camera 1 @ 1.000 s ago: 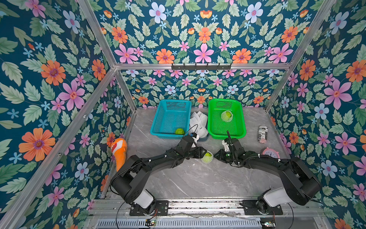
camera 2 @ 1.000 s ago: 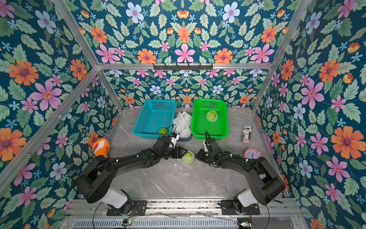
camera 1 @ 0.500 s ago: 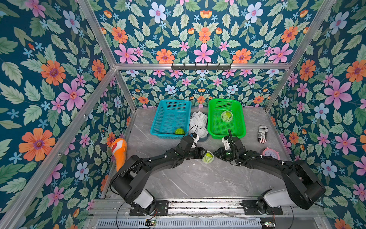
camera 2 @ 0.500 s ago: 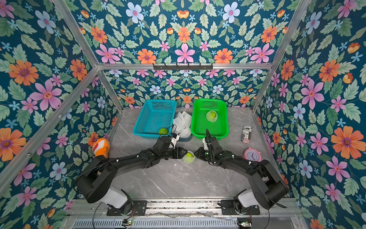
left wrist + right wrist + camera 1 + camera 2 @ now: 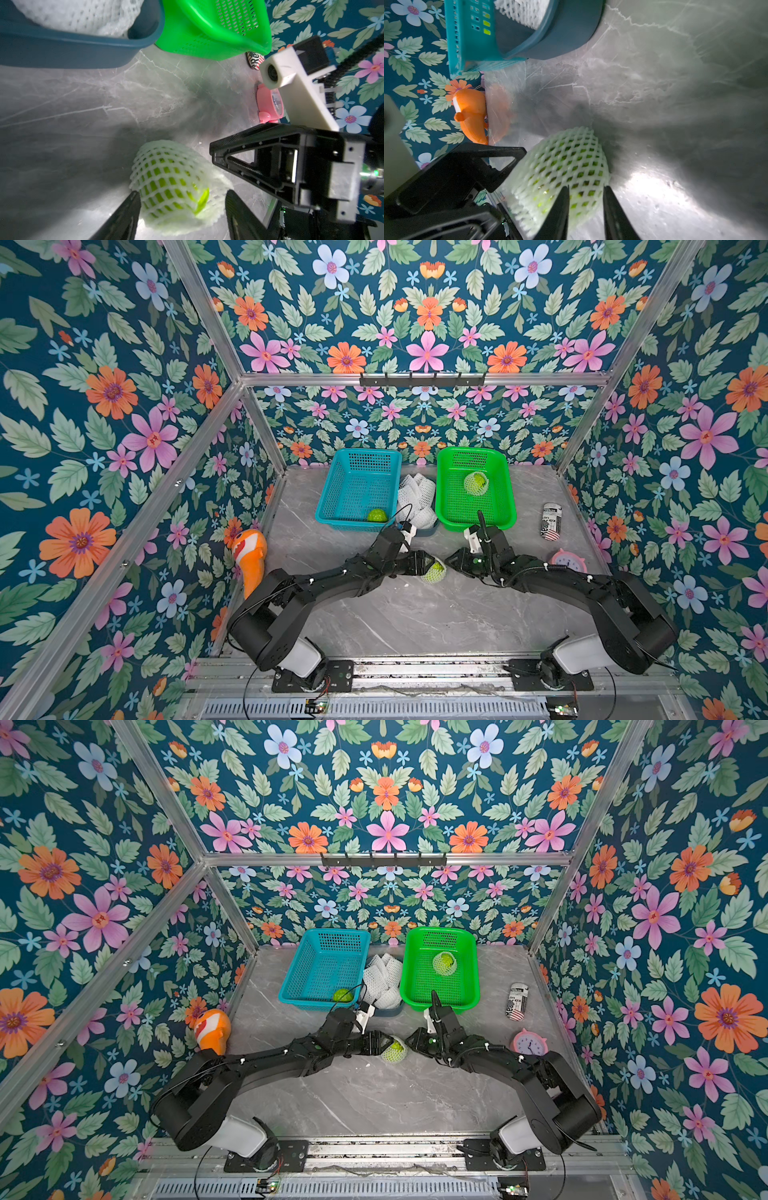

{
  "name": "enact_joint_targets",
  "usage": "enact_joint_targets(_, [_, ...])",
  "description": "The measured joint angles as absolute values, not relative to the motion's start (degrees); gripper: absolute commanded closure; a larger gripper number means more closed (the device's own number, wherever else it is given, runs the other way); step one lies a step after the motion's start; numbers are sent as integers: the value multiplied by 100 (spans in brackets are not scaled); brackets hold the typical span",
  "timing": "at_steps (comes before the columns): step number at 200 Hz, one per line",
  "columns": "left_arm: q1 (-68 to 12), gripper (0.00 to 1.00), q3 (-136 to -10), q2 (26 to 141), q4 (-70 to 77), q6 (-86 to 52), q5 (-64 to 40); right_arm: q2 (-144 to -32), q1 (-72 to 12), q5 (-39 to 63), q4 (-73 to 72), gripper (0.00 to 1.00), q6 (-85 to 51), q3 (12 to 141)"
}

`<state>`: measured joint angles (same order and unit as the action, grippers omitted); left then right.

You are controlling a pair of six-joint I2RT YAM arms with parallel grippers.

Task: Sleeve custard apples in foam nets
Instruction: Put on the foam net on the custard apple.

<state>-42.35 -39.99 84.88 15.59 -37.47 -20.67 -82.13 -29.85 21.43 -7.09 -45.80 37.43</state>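
Observation:
A custard apple in a white foam net [image 5: 435, 572] [image 5: 394, 1052] lies mid-table between both arms. My left gripper [image 5: 428, 566] [image 5: 181, 193] is open and straddles it; one finger touches the net, the other stands just off it. My right gripper [image 5: 451, 562] [image 5: 586, 188] faces it from the other side, its jaws a little apart at the net's end, pinching nothing. A bare custard apple [image 5: 377, 515] sits in the blue basket [image 5: 332, 489]. Another sleeved one [image 5: 476, 483] lies in the green basket [image 5: 509, 497]. Spare foam nets [image 5: 415, 497] fill a dark tray between the baskets.
An orange clownfish toy [image 5: 249, 556] leans at the left wall. A printed can [image 5: 551, 521] and a pink alarm clock [image 5: 568, 562] stand by the right wall. The baskets line the back of the marble table [image 5: 395, 622].
My left jaws have widened around the sleeved fruit. My right gripper has moved a little left toward it and its jaws have parted. The fruit has stayed in place.

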Motion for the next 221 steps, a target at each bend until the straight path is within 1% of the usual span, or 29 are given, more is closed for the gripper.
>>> enact_joint_targets(23, [-4160, 27, -3988, 8090, 1404, -3677, -1800, -7931, -2985, 1999, -403, 51, -4397, 3872])
enact_joint_targets(44, [-4099, 27, -3977, 7784, 1114, -3577, -1505, -7684, -3081, 1662, 185, 37, -4132, 4139])
enact_joint_targets(58, [-4093, 26, -3931, 7592, 891, -3557, -1260, -7620, -3234, 1481, 681, 33, -3900, 4471])
enact_joint_targets(85, [-4049, 23, -3531, 7249, 637, -3638, -902, -7832, -3522, 1168, 1678, 30, -3535, 5264])
enact_joint_targets(87, [-4045, 22, -3485, 7216, 617, -3675, -873, -7863, -3548, 1133, 1765, 29, -3514, 5334])
enact_joint_targets(102, [-4003, 20, -3162, 6984, 493, -3900, -694, -8086, -3732, 1017, 2324, 27, -3347, 5795])
enact_joint_targets(111, [-3977, 20, -2989, 6836, 399, -4064, -580, -8224, -3839, 980, 2637, 26, -3251, 6075])
enact_joint_targets(118, [-3975, 20, -2884, 6735, 322, -4191, -499, -8331, -3911, 919, 2840, 23, -3210, 6276])
enact_joint_targets(151, [-3975, 21, -2434, 6276, 174, -4499, -320, -9015, -4198, 666, 3782, 21, -3006, 7284])
enact_joint_targets(172, [-3944, 22, -2255, 6080, 165, -4633, -239, -9633, -4333, 567, 4307, 20, -2956, 7881])
enact_joint_targets(193, [-3935, 22, -2139, 6027, 180, -4661, -226, -10147, -4427, 489, 4718, 18, -2936, 8248])
enact_joint_targets(207, [-3927, 23, -2075, 6045, 231, -4713, -235, -10361, -4480, 419, 4897, 13, -2934, 8425])
enact_joint_targets(221, [-3920, 23, -2014, 6075, 320, -4744, -292, -10525, -4523, 401, 5015, 13, -2932, 8534])
